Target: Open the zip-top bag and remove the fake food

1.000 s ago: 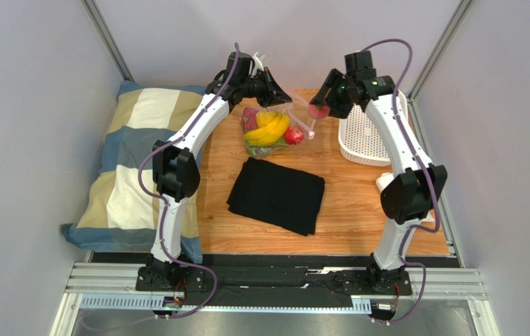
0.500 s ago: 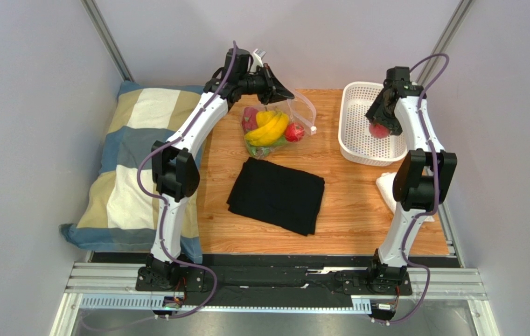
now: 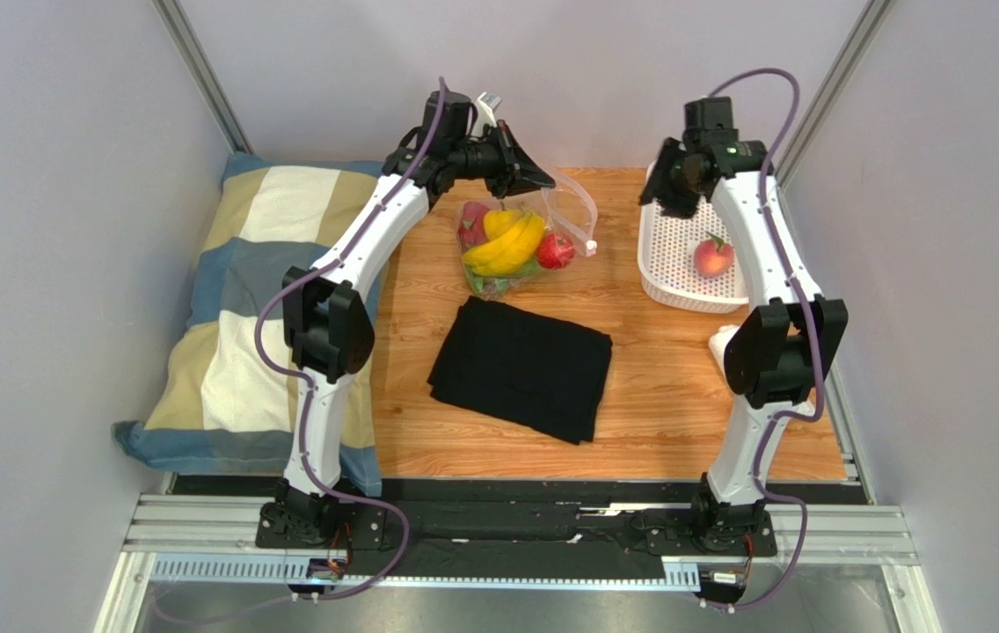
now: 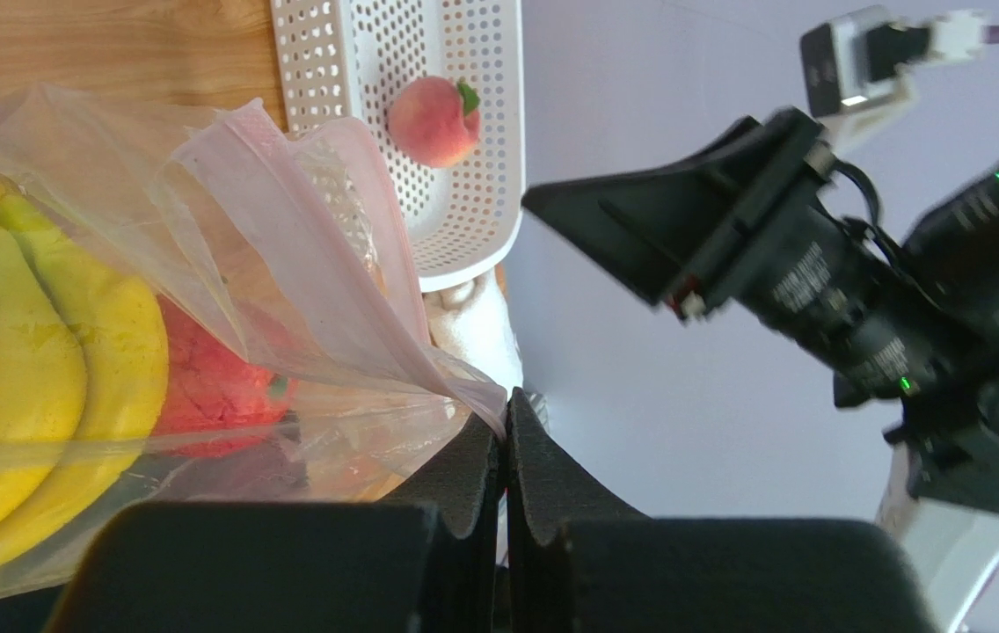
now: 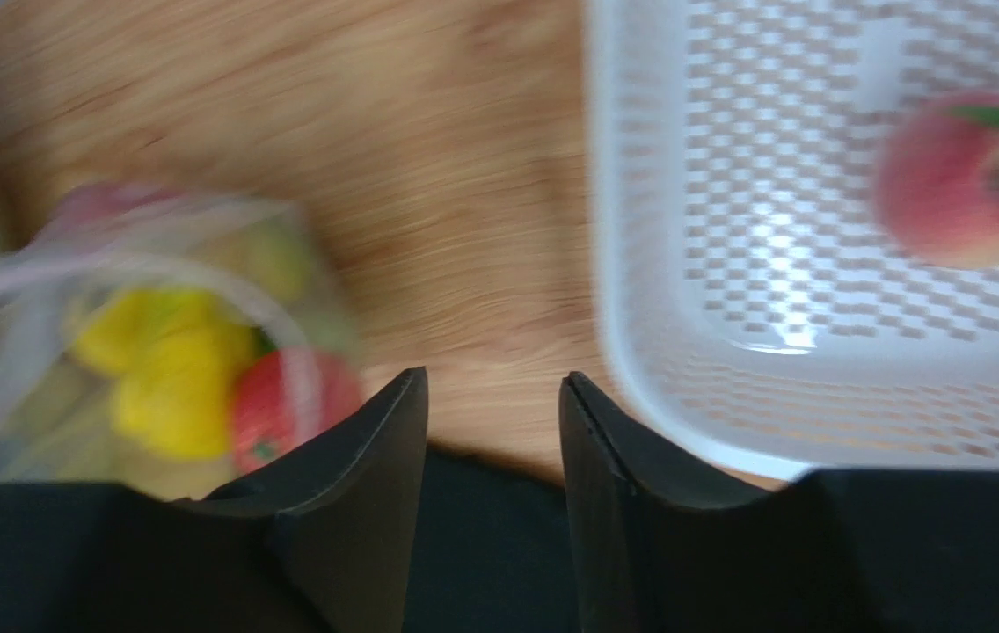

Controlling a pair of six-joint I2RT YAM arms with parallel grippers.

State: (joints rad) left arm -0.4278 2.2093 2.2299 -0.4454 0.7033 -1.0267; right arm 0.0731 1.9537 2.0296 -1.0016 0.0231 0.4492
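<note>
The clear zip-top bag (image 3: pixel 525 238) lies open at the back of the wooden table, holding yellow bananas (image 3: pixel 508 243), a red fruit (image 3: pixel 555 251), a pink fruit (image 3: pixel 471 222) and green pieces. My left gripper (image 3: pixel 534 177) is shut on the bag's pinkish top edge (image 4: pixel 465 383) and holds it up. The bag also shows in the right wrist view (image 5: pixel 135 343). A pink-red peach (image 3: pixel 714 255) lies in the white basket (image 3: pixel 671 284); it also shows in both wrist views (image 4: pixel 434 120) (image 5: pixel 970 176). My right gripper (image 5: pixel 492 396) is open and empty above the table between bag and basket.
A folded black cloth (image 3: pixel 522 365) lies mid-table. A checked pillow (image 3: pixel 251 290) sits left of the table. A white object (image 3: pixel 727 346) lies behind the right arm near the table's right edge.
My right gripper carried the peach from beside the bag to the basket, let it go there, and has swung back toward the bag, open. The left gripper kept its hold.
</note>
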